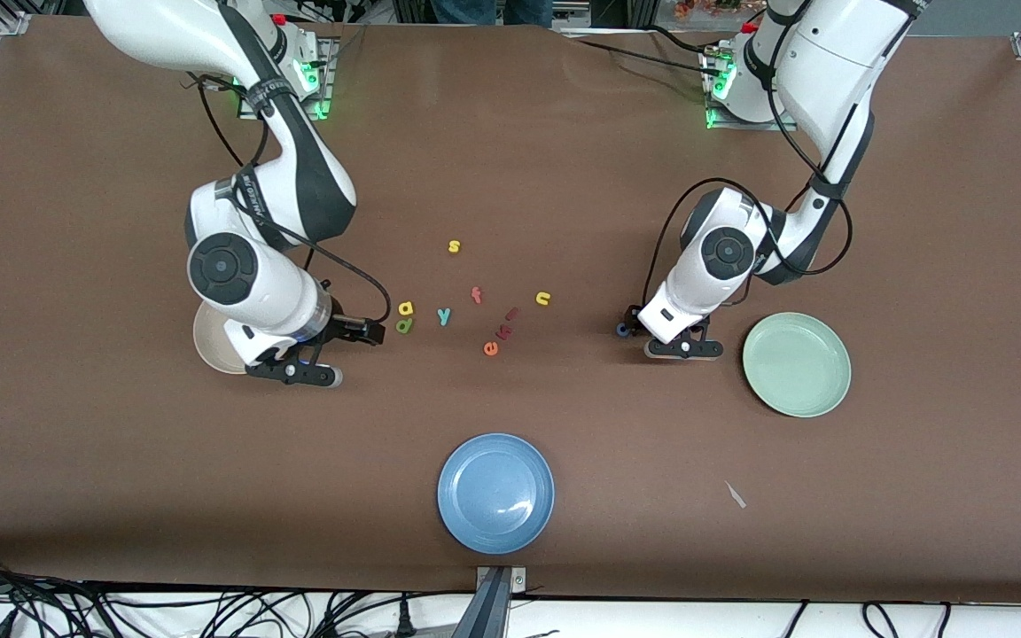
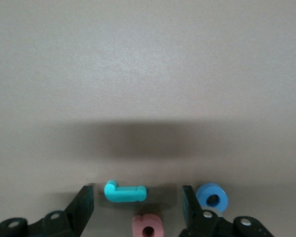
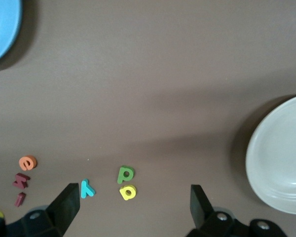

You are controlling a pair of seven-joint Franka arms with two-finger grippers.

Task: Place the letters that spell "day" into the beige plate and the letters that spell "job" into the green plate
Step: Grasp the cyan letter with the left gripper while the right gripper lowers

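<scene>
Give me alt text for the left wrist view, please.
The left gripper, jaws apart, is low over the brown table with the teal j and salmon b between its fingers. The blue o lies just outside one finger.

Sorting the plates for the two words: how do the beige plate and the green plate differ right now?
The beige plate is cream; the green plate is pale mint. In the front view the right arm covers most of the beige plate, while the green plate shows whole. The beige plate lies toward the right arm's end, the green toward the left arm's. Both are round, rimmed and hold no letters.
</scene>
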